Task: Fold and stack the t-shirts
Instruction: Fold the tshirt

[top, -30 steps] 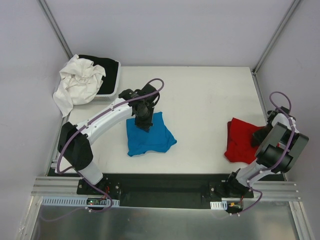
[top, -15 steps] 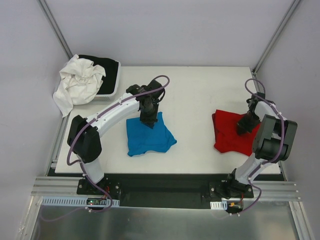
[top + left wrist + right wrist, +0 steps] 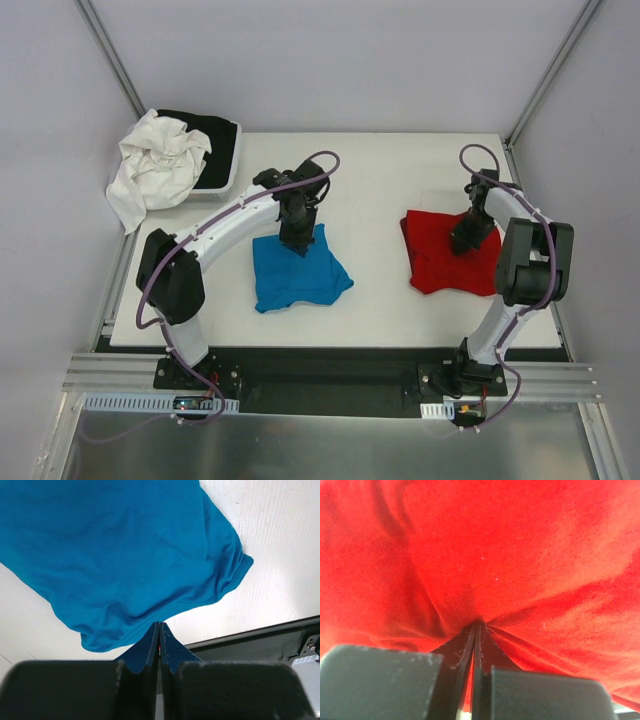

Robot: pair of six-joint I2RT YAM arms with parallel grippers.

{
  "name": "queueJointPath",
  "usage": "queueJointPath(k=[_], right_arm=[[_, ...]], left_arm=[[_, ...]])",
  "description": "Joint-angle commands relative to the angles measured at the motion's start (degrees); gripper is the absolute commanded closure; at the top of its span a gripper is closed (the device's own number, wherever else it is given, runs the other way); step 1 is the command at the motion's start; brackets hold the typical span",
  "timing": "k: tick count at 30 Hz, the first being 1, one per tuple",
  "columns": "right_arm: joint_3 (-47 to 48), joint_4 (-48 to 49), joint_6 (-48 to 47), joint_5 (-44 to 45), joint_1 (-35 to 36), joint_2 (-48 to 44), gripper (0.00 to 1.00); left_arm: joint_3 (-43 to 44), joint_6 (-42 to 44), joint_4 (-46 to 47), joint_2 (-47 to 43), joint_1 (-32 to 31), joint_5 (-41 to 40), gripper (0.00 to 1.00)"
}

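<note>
Two roughly folded, unstacked and well apart on the table [image 3: 390, 190]: turquoise t-shirt [image 3: 295, 275] at seven o'clock lying free under the left gripper [image 3: 297, 238], red t-shirt [image 3: 440, 268] at three o'clock clamped in the right gripper [image 3: 462, 240].

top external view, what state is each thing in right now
blue t-shirt: loosely folded, on the table, lying free
red t-shirt: loosely folded, on the table, right part pinched
left gripper: shut and empty, above the blue t-shirt
right gripper: shut on the red t-shirt
white garment: crumpled, heaped over the tray's left side
black garment: lying in the tray, partly covered by the white garment
</note>
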Motion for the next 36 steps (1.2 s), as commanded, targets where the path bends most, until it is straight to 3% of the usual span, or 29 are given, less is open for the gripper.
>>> queueJointPath(k=[1, 17, 26, 27, 28, 29, 30, 31, 32, 34, 36], right_arm=[[3.2, 1.0, 3.8, -1.4, 1.7, 3.5, 0.99], [19.8, -3.5, 7.9, -0.6, 7.4, 14.1, 0.99], [21.5, -3.2, 5.8, 1.0, 8.3, 13.3, 0.96], [19.5, -2.4, 3.8, 2.0, 9.0, 9.4, 0.74], [18.5, -1.4, 2.8, 3.0, 9.4, 6.6, 0.62], [17.0, 0.8, 1.7, 3.0, 9.8, 4.0, 0.52], [15.9, 1.7, 0.8, 2.4, 10.7, -1.0, 0.36], [14.3, 2.3, -0.9, 0.5, 11.4, -2.9, 0.29], [14.0, 2.4, -1.7, -0.7, 12.2, -4.5, 0.23], [12.3, 1.9, -4.3, -4.3, 15.7, -7.8, 0.09], [9.8, 2.9, -5.2, -8.2, 19.4, -9.3, 0.0]], left_arm=[[-1.2, 1.5, -1.2, -3.3, 1.7, 0.7, 0.99], [-4.7, 1.7, -1.3, -6.6, 4.3, 0.8, 0.99], [-5.5, 1.0, -1.6, -7.8, 4.6, -0.6, 0.98], [-5.3, 0.8, -1.6, -8.2, 4.6, -1.4, 0.91], [-4.9, 0.5, -2.0, -8.6, 4.7, -2.5, 0.88], [-4.5, -0.4, -2.2, -10.0, 4.7, -6.4, 0.78], [-4.3, -1.0, -2.3, -10.8, 4.9, -7.7, 0.64], [-4.5, -1.7, -2.4, -11.5, 5.4, -8.7, 0.32], [-5.3, -3.6, -2.5, -12.8, 6.9, -8.9, 0.19], [-7.2, -5.5, -2.4, -13.7, 8.6, -7.4, 0.01], [-11.6, -7.7, -1.6, -13.8, 10.3, -4.8, 0.01]])
